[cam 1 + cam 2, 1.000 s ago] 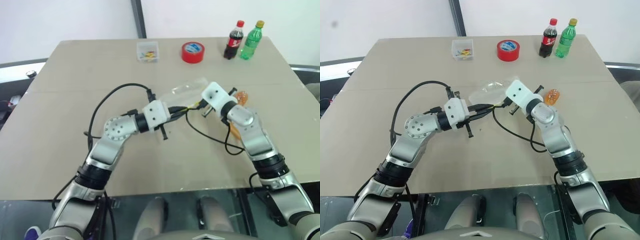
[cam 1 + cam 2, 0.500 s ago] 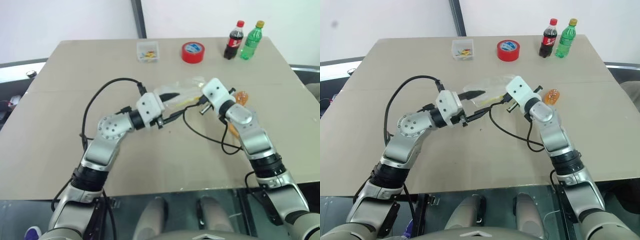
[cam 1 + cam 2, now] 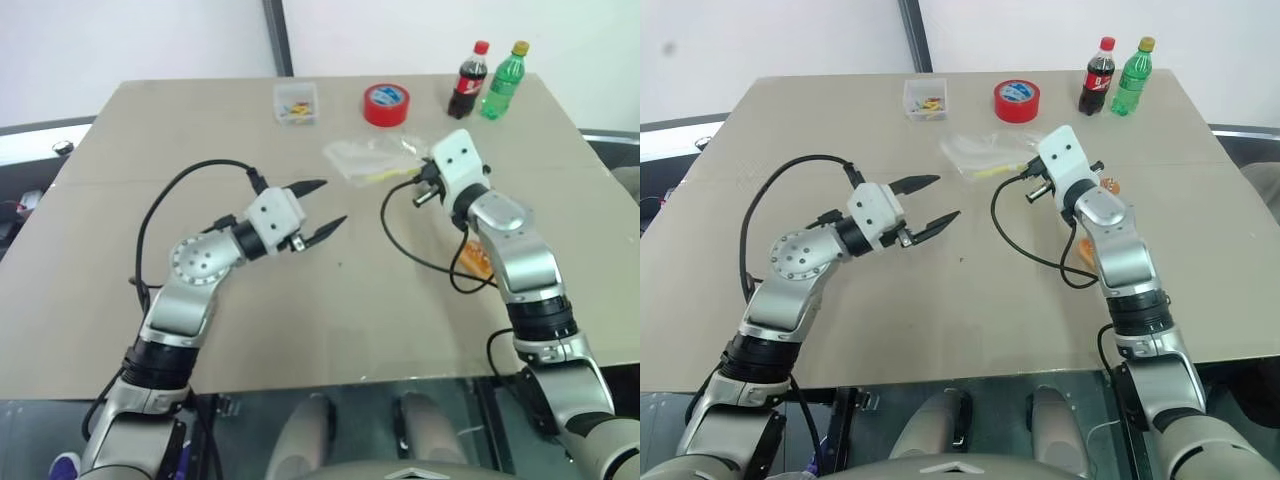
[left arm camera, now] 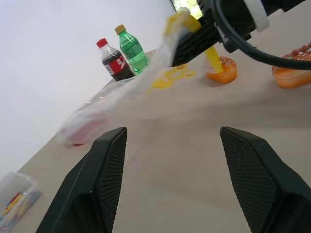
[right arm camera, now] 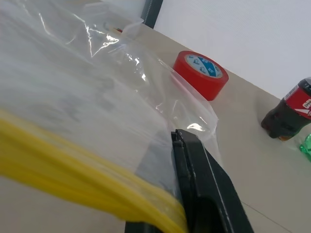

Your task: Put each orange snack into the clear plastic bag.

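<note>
The right arm (image 3: pixel 1110 250) is covering most of both orange snacks (image 3: pixel 1086 250), which are peeking out just beside it. The right gripper (image 3: pixel 424 178) fingertips are hiding behind the clear plastic bag (image 3: pixel 368 157).

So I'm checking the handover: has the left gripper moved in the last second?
Yes. The left gripper let go of the clear plastic bag and drew back to the robot's left, away from the red tape roll.

Beige table (image 3: pixel 120 300); along the far edge, a small clear box (image 3: pixel 296 103), a red tape roll (image 3: pixel 386 105), a cola bottle (image 3: pixel 467 80) and a green bottle (image 3: pixel 503 80), both upright; toward the right edge, two orange snacks (image 4: pixel 222 69) (image 4: pixel 293 73), close together.
</note>
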You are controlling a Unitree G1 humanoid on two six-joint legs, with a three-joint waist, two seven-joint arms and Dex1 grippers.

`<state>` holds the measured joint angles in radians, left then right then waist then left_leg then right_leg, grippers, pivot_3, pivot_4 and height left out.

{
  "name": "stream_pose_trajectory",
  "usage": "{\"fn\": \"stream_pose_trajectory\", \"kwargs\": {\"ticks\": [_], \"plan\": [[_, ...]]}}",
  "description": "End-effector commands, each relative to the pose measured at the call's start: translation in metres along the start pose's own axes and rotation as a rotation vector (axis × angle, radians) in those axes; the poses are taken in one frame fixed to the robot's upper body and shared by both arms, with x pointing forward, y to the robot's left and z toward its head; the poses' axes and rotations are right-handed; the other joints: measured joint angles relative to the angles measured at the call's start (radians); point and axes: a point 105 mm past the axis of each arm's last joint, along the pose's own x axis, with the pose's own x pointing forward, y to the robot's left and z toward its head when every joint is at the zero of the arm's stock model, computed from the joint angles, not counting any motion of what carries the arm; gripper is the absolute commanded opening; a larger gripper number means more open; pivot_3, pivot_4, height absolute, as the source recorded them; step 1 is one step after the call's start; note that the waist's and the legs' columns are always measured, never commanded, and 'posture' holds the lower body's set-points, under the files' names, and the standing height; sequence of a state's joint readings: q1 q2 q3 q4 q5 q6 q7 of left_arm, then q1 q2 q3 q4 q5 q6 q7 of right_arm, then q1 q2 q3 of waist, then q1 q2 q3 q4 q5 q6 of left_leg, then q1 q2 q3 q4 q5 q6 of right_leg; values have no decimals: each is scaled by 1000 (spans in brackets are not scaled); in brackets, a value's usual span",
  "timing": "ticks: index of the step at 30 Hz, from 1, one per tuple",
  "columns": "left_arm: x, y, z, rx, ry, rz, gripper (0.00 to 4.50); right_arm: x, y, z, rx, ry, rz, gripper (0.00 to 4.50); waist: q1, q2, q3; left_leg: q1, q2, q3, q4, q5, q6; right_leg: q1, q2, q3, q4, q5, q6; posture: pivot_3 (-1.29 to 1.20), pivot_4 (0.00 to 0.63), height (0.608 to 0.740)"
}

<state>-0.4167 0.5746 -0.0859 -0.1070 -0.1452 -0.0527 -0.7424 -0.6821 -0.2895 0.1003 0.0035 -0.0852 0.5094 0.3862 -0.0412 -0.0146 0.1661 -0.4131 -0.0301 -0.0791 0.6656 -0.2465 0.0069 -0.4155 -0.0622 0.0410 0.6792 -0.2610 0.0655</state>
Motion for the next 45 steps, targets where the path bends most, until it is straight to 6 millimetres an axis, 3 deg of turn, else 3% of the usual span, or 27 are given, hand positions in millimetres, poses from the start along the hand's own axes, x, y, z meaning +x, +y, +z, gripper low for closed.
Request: {"fn": "stream_pose_trajectory", "kwargs": {"ticks": [1,7,10,30,31,32,39,40,44,45], "plan": [[0,6,16,82,-43,16,3226,0,2,20,-44,-72,15,0,0,0,0,0,0,0,0,0,0,0,0,0,0,0,0,0,150,740],[2,1,29,60,-102,-26,3226,2,16,21,-68,-79,51,0,0,0,0,0,0,0,0,0,0,0,0,0,0,0,0,0,150,740],[3,0,32,63,-110,-34,4441,3,21,22,-67,-85,59,0,0,0,0,0,0,0,0,0,0,0,0,0,0,0,0,0,150,740],[16,-7,34,108,-115,-52,4441,5,39,26,-98,-96,94,0,0,0,0,0,0,0,0,0,0,0,0,0,0,0,0,0,150,740],[16,-7,34,107,-115,-54,3939,5,39,25,-98,-94,92,0,0,0,0,0,0,0,0,0,0,0,0,0,0,0,0,0,150,740],[16,-7,34,107,-114,-55,3709,5,38,25,-99,-92,90,0,0,0,0,0,0,0,0,0,0,0,0,0,0,0,0,0,150,740],[16,-7,32,107,-108,-50,393,5,38,24,-107,-87,89,0,0,0,0,0,0,0,0,0,0,0,0,0,0,0,0,0,150,740],[16,-6,31,106,-106,-47,75,5,38,24,-108,-88,90,0,0,0,0,0,0,0,0,0,0,0,0,0,0,0,0,0,150,740],[13,1,23,95,-76,-20,75,2,43,22,-123,-83,119,0,0,0,0,0,0,0,0,0,0,0,0,0,0,0,0,0,150,740],[12,3,21,95,-67,-12,1,1,44,22,-117,-86,136,259,0,0,0,0,0,0,0,0,0,0,0,0,0,0,0,0,150,740]]}}
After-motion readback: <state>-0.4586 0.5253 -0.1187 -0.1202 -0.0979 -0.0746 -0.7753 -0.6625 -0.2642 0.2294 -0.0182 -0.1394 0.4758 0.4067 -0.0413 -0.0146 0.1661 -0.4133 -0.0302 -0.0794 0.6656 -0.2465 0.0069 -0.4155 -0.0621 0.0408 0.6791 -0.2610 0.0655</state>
